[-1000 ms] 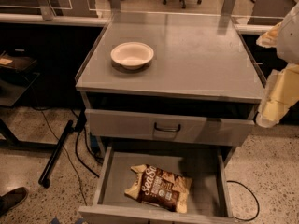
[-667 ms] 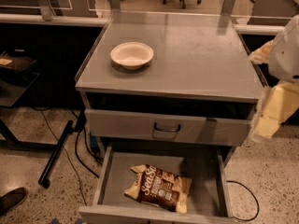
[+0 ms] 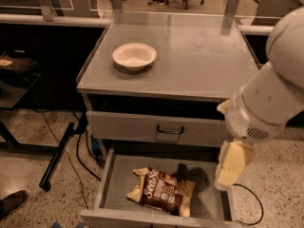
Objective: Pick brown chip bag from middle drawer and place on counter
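The brown chip bag [image 3: 161, 192] lies flat on the floor of the open middle drawer [image 3: 117, 183], near its front and middle. The drawer is pulled out at the bottom of the cabinet. The counter [image 3: 194, 56] is the grey cabinet top above it. My gripper [image 3: 232, 167] is cream-coloured and hangs from the white arm [image 3: 273, 99] at the right. It is over the drawer's right side wall, to the right of the bag and above it, not touching it. It casts a shadow on the drawer floor behind the bag.
A white bowl [image 3: 134, 56] stands on the counter's left part. A shut drawer front with a dark handle [image 3: 170, 129] sits above the open drawer. A black stand leg [image 3: 57, 156] and cables lie on the floor at left. A shoe [image 3: 12, 203] shows at lower left.
The arm has swung left and down from the cabinet's right side, bringing the gripper over the open drawer's right edge. The bag and bowl have not moved.
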`<state>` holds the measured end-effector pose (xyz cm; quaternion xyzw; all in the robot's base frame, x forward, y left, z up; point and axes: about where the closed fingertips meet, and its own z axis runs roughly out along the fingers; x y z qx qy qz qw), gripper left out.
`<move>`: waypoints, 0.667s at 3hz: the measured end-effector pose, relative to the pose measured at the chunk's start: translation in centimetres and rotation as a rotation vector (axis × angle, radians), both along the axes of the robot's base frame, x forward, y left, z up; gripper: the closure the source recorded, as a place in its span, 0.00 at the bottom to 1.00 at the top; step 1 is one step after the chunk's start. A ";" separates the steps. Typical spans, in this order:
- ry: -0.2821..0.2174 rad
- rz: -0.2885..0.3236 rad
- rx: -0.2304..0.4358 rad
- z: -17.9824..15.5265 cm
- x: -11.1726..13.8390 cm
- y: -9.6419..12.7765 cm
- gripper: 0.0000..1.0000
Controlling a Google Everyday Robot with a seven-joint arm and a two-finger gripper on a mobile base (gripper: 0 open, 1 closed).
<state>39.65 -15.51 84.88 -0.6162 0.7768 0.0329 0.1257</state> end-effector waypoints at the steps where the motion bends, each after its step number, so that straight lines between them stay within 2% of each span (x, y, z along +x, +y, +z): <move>1: 0.024 0.003 -0.008 -1.5 -0.7 0.1 0.00; 2: 0.028 0.001 0.030 -2.2 -1.0 0.3 0.00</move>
